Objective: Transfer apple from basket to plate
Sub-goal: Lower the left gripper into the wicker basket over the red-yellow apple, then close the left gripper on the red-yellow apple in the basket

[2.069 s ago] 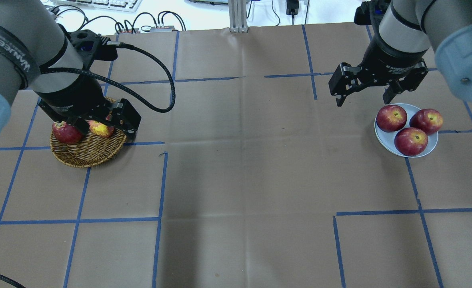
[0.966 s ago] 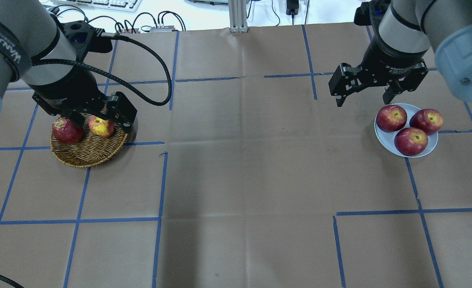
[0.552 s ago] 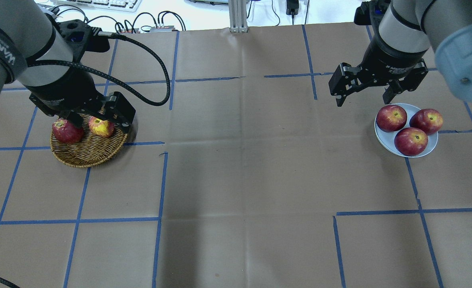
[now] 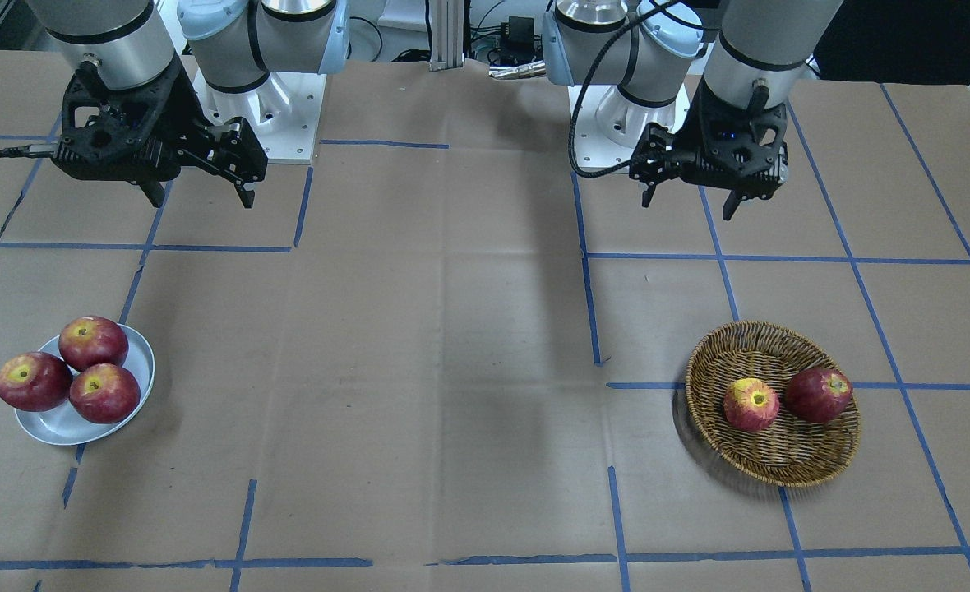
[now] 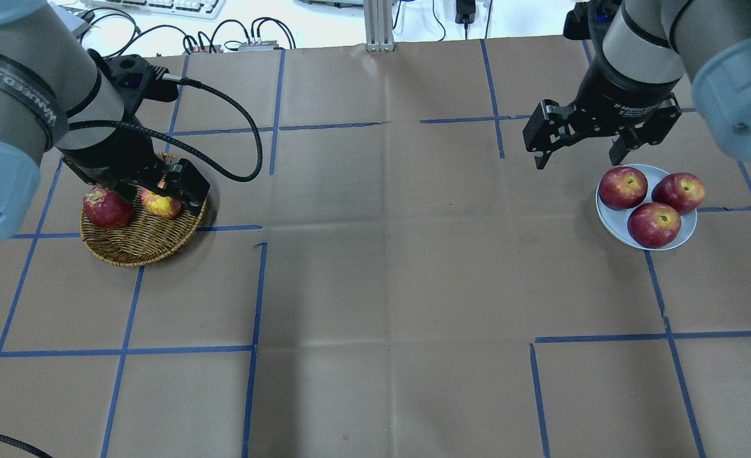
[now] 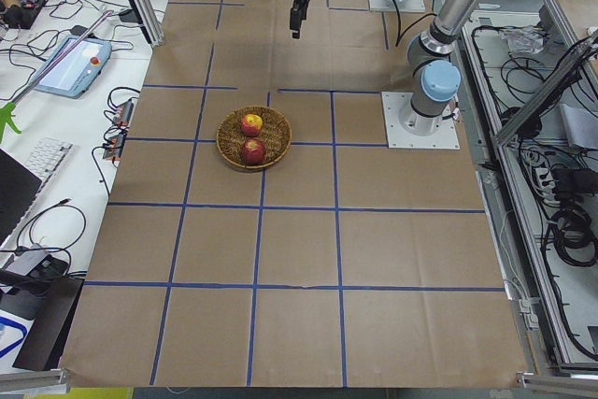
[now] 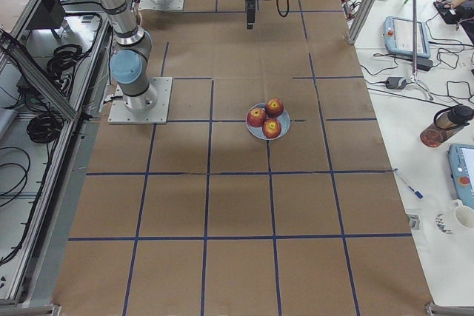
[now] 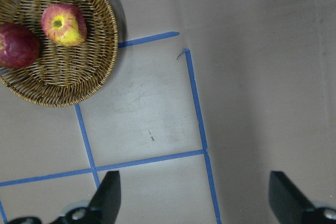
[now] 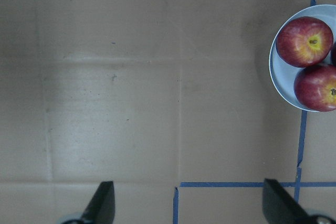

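Brown-papered table point(image 5: 375, 254) gridded with blue tape point(image 5: 254, 286), keyboard point(image 5: 159, 6) and cables point(image 5: 248, 32) beyond its far edge. Lying in basket point(image 4: 781, 473), apple point(image 4: 750, 404) just beside a darker apple point(image 4: 819, 394); three dark apples point(image 4: 90, 341) crowding plate point(image 4: 49, 432). Spread wide and empty above the table: left gripper point(image 4: 688, 207) and right gripper point(image 4: 203, 201). From overhead, basket's far rim and part of apple hidden behind left gripper; plate cut off in right wrist view.

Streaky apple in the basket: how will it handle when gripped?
Round, smooth skin: the apple may slip in a pinch. Loose in the shallow basket, a nudge probably rolls it toward the dark apple.
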